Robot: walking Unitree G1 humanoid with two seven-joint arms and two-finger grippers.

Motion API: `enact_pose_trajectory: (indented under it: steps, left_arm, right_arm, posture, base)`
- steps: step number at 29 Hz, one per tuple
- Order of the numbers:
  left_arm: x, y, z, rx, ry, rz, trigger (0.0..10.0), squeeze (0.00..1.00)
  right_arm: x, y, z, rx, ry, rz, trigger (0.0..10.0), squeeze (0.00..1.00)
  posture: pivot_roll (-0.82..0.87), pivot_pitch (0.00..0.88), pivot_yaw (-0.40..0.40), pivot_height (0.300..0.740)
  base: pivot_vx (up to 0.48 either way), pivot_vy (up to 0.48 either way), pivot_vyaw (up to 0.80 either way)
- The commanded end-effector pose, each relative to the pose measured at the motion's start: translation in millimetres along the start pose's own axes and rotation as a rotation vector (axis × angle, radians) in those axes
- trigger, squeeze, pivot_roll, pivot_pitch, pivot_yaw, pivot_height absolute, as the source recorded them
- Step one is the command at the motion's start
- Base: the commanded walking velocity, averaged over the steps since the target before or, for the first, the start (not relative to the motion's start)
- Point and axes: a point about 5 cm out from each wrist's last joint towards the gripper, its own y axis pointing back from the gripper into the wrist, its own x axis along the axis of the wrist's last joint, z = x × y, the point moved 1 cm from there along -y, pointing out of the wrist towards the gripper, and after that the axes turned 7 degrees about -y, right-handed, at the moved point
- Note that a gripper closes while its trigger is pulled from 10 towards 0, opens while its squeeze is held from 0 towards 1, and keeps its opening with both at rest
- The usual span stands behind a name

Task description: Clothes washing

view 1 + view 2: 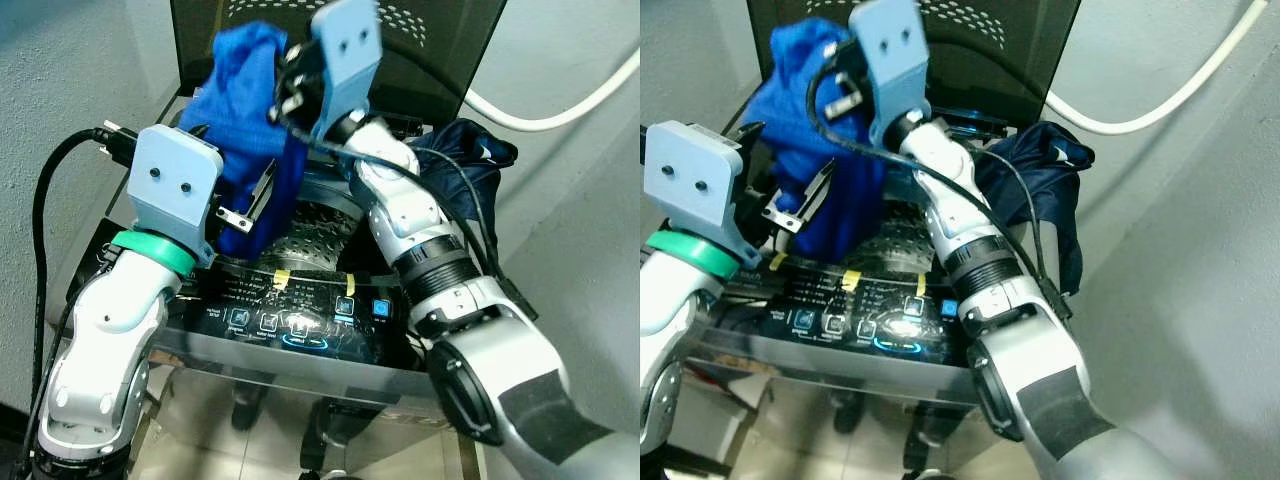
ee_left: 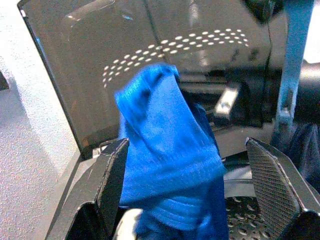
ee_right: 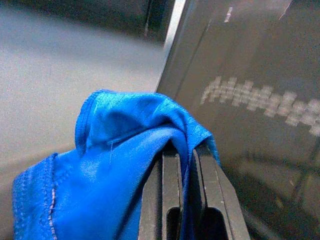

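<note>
So my right claw point(image 3: 182, 165) is pinched tight on a blue cloth point(image 1: 250, 120), holding it up near the top middle of the frame, right over the washer point(image 1: 300, 330) drum with the lid point(image 1: 440, 50) up behind it. My left claw point(image 2: 200, 190) sits wide apart just below, cloth dangling between its fingers. A dark garment point(image 1: 470, 170) is heaped on the washer's right edge.

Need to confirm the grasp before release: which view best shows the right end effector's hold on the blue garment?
The right wrist view: its fingers are shut on the blue garment. Both eye views show the garment hanging over the washer drum; the left wrist view shows it between open fingers.
</note>
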Motion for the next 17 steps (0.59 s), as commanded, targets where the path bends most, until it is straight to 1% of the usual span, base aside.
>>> enact_pose_trajectory:
  steps: [1,2,3,4,5,7,8,9,10,14,15,17]
  left_arm:
    - [-1,1.8,0.1,0.007,0.002,-0.01,10.0,0.0]
    - [-1,1.8,0.1,0.007,0.002,-0.01,10.0,0.0]
    - [-1,0.9,0.3,0.009,0.007,-0.008,10.0,0.0]
    - [-1,0.9,0.3,0.009,0.007,-0.008,10.0,0.0]
    - [0,0.6,1.1,0.009,0.011,-0.008,10.0,0.0]
    - [0,0.6,1.1,0.009,0.011,-0.008,10.0,0.0]
    - [0,0.7,1.8,0.008,0.016,-0.01,10.0,0.0]
    - [0,0.7,1.8,0.008,0.016,-0.01,10.0,0.0]
    - [-1,1.2,2.4,0.006,0.019,-0.014,10.0,0.0]
    - [-1,1.2,2.4,0.006,0.019,-0.014,10.0,0.0]
    - [-1,1.7,2.7,0.005,0.021,-0.018,10.0,0.0]
    - [-1,1.7,2.7,0.005,0.021,-0.018,10.0,0.0]
  right_arm:
    - [-2,-1.1,-0.4,0.019,0.041,-0.024,10.0,0.0]
    - [-2,-1.1,-0.4,0.019,0.041,-0.024,10.0,0.0]
    - [-6,0.0,3.7,0.014,0.041,-0.053,10.0,0.6]
    - [-6,0.0,3.7,0.014,0.041,-0.053,10.0,0.6]
    - [-6,1.2,12.2,-0.016,0.029,-0.072,10.0,1.0]
    - [-6,1.2,12.2,-0.016,0.029,-0.072,10.0,1.0]
    - [-4,2.4,21.2,-0.042,0.012,-0.074,10.0,1.0]
    - [-4,2.4,21.2,-0.042,0.012,-0.074,10.0,1.0]
    - [-2,4.3,28.9,-0.054,0.001,-0.07,10.0,1.0]
    - [-2,4.3,28.9,-0.054,0.001,-0.07,10.0,1.0]
    - [1,6.3,33.8,-0.043,-0.005,-0.066,10.0,1.0]
    - [1,6.3,33.8,-0.043,-0.005,-0.066,10.0,1.0]
  posture:
    - [0.15,0.062,-0.056,0.74]
    - [0.15,0.062,-0.056,0.74]
    - [0.14,0.061,-0.055,0.74]
    - [0.14,0.061,-0.055,0.74]
    - [0.14,0.059,-0.053,0.74]
    - [0.14,0.059,-0.053,0.74]
    - [0.14,0.059,-0.053,0.74]
    - [0.14,0.059,-0.053,0.74]
    - [0.14,0.058,-0.051,0.74]
    - [0.14,0.058,-0.051,0.74]
    - [0.14,0.057,-0.051,0.74]
    - [0.14,0.057,-0.051,0.74]
  base:
    - [0.0,0.0,0.0]
    - [0.0,0.0,0.0]
    - [0.0,0.0,0.0]
    - [0.0,0.0,0.0]
    - [0.0,0.0,0.0]
    - [0.0,0.0,0.0]
    - [0.0,0.0,0.0]
    - [0.0,0.0,0.0]
    - [0.0,0.0,0.0]
    - [0.0,0.0,0.0]
    - [0.0,0.0,0.0]
    - [0.0,0.0,0.0]
